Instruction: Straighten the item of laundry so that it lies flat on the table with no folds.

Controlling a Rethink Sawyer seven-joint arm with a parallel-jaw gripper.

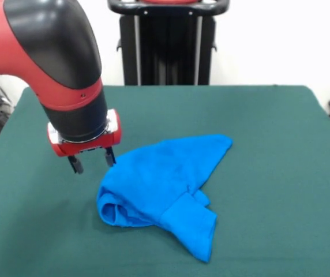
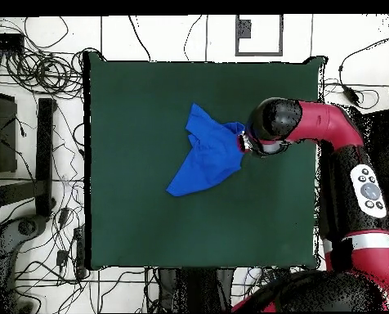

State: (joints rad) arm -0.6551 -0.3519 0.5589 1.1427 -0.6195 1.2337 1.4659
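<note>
The bright blue T-shirt [image 1: 162, 182] lies crumpled near the middle of the dark green table [image 1: 269, 144]. It has a rolled fold at its left end and a sleeve folded over toward the front edge. My gripper [image 1: 93, 161] hangs just left of the shirt's upper left edge, low over the table. Its two dark fingers are apart and hold nothing. In the overhead view the shirt [image 2: 204, 155] is a bunched wedge on the table [image 2: 132, 204]. There the arm's wrist [image 2: 267, 127] sits at the shirt's right edge and hides the fingers.
The black pedestal [image 1: 168, 43] stands behind the table's far edge. The red arm [image 2: 345, 131] reaches in over the table's right side in the overhead view. Cables and stands [image 2: 34, 74] lie on the floor to the left.
</note>
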